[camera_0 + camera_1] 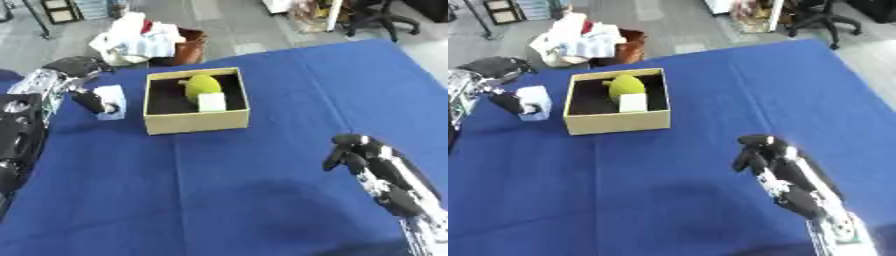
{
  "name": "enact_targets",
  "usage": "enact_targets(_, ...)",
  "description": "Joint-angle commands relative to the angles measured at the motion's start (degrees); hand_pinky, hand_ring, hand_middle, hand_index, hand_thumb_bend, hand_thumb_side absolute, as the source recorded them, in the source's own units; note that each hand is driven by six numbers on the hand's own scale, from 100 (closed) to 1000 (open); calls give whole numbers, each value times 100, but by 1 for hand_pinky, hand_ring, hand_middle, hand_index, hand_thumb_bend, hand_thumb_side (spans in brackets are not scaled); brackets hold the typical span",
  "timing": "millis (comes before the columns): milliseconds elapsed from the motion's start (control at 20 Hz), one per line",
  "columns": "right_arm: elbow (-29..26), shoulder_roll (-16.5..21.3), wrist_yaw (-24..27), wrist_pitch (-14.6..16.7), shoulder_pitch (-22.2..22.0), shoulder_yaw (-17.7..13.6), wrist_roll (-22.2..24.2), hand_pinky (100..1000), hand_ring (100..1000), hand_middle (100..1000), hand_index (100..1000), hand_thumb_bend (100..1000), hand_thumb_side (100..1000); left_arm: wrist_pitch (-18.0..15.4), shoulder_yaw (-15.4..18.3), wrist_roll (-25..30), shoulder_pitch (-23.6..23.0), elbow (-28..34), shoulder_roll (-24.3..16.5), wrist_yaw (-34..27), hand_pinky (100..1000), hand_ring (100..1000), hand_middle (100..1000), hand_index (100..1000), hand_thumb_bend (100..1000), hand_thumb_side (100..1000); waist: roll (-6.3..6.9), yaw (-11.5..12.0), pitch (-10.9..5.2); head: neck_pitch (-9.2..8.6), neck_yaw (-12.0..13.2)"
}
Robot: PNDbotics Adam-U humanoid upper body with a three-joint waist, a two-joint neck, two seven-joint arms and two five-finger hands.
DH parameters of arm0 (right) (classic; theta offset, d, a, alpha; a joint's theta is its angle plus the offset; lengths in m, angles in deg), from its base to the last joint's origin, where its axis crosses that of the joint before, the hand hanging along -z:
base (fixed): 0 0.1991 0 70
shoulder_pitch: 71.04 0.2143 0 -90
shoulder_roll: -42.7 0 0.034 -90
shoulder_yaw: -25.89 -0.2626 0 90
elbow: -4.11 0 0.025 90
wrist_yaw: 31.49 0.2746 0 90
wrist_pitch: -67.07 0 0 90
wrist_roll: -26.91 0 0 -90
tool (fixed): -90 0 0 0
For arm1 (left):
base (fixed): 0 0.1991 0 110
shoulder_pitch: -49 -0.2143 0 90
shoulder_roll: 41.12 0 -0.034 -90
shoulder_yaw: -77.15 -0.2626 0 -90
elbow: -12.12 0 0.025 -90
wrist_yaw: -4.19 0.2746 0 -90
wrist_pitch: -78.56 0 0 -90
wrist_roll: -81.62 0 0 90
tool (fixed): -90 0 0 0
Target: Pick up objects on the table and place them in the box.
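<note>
Left hand (87, 99) fingers pinching upright pale box (111, 101), beside cardboard box (196, 121)

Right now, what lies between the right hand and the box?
Only bare blue tablecloth lies between the right hand and the box, as the left eye view shows.

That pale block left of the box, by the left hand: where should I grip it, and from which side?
Pinch the pale block across its two flat upright sides, probably coming from its left, where the left hand already has dark fingers against it. The box wall stands close on its right, so that side looks more cramped.
</note>
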Motion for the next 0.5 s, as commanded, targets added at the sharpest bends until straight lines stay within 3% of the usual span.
enact_targets(50, -91, 69, 12, 23, 84, -11, -8, 574, 586, 542, 778, 100, 457, 108, 73, -15, 106, -61, -126, 38, 863, 822, 826, 913, 400, 411, -72, -2, 3, -60, 23)
enact_targets(450, -81, 62, 11, 32, 90, -11, 0, 574, 585, 542, 778, 100, 456, 379, 88, -410, -40, -232, -52, -15, 840, 791, 793, 889, 322, 378, -95, 8, 14, -68, 39)
enact_targets(500, -79, 61, 11, 33, 90, -13, 0, 575, 585, 542, 778, 100, 456, 380, 85, -438, -50, -245, -47, -23, 825, 758, 753, 866, 299, 368, -97, 10, 15, -65, 38)
